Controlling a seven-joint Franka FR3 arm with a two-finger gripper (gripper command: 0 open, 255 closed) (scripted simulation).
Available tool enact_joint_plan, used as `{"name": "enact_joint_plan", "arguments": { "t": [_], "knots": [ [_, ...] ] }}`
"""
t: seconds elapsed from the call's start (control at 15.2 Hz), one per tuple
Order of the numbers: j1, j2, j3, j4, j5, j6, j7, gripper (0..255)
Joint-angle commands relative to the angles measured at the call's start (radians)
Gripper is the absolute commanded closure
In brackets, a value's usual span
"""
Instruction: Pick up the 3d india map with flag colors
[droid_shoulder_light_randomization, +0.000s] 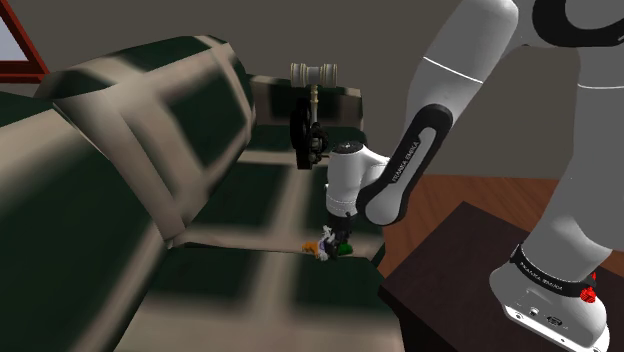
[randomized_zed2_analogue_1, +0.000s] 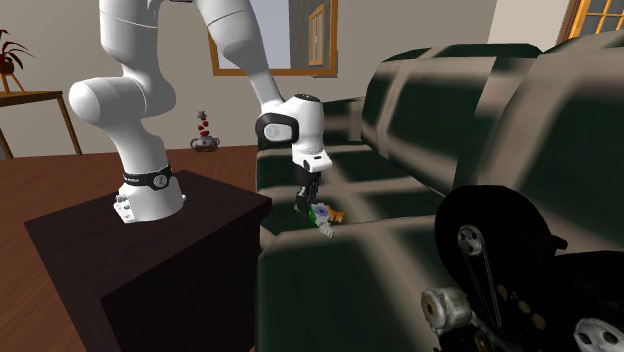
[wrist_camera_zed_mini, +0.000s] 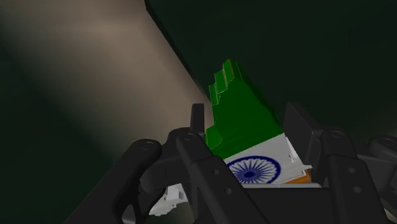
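Down near the lower middle of the shoulder view, the all-black two-finger gripper (droid_shoulder_light_randomization: 339, 226) reaches to the seat of the dark green, beige-banded sofa (droid_shoulder_light_randomization: 250, 190). Its fingers press against both sides of the small blocky India map in orange, white and green (wrist_camera_zed_mini: 248, 127), clamping it.

India map (droid_shoulder_light_randomization: 330, 246) between end effector's fingers at sofa seat (droid_shoulder_light_randomization: 240, 275), stand (droid_shoulder_light_randomization: 450, 265) beside sofa seat, mallet (droid_shoulder_light_randomization: 316, 73) farther behind

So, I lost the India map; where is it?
The India map is between the gripper's fingers at the sofa seat, lower middle of the shoulder view, near the stand.
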Motion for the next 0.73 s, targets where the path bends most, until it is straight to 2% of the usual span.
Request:
{"name": "enact_joint_plan", "arguments": {
  "t": [0.0, 0.53, 0.66],
  "knots": [
    [-0.014, -0.033, 0.017, -0.009, 0.018, -0.024, -0.012, 255],
    [-0.052, -0.154, 0.071, -0.023, 0.095, -0.127, -0.062, 255],
    [-0.052, -0.156, 0.071, -0.023, 0.097, -0.129, -0.063, 255]
  ]
}}
